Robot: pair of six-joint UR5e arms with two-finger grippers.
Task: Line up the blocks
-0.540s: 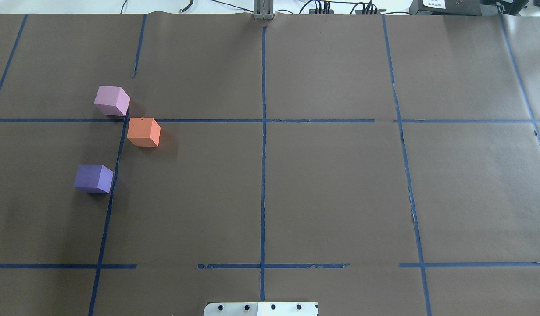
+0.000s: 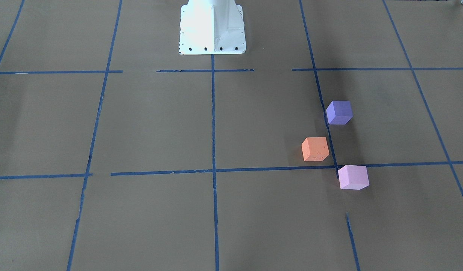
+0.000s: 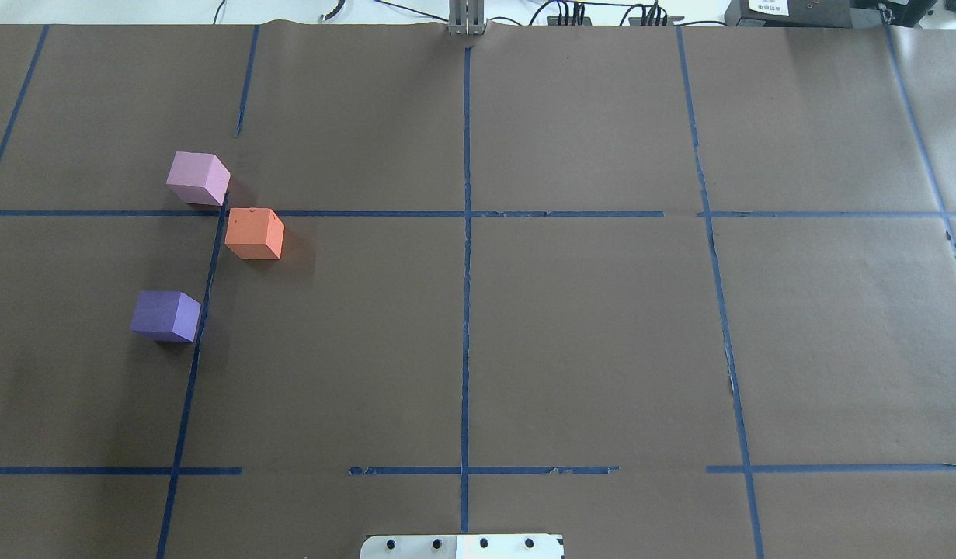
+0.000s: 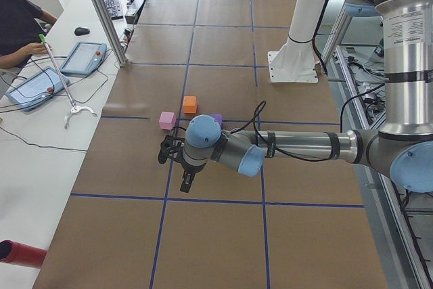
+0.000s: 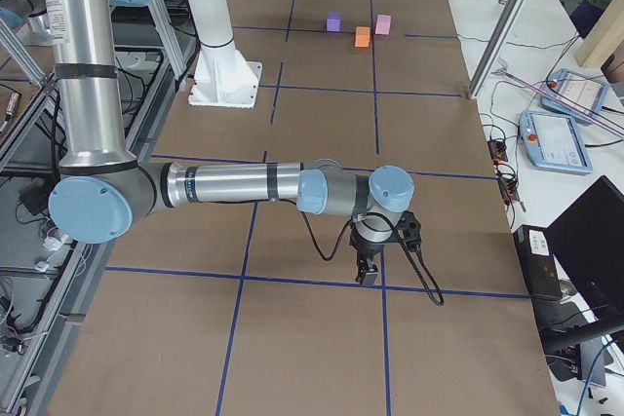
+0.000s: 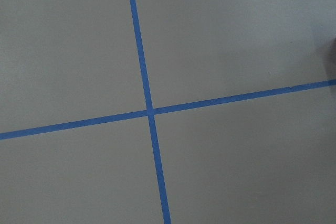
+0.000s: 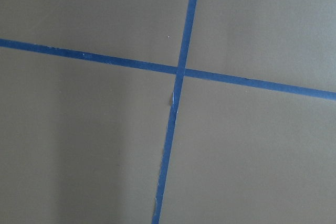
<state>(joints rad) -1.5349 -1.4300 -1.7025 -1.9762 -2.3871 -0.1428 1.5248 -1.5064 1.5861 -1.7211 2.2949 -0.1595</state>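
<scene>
Three cubes staggered on the table (image 3: 602, 326)
None touch: pink cube (image 3: 198, 178), orange cube (image 3: 254, 233), blue-violet cube (image 3: 165, 316); left hand (image 4: 186, 182), right hand (image 5: 366, 270): both empty, open or closed cannot be told.

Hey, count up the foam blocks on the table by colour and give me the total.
Orange block: 1
Blue-violet block: 1
Pink-lilac block: 1
Total: 3
</scene>
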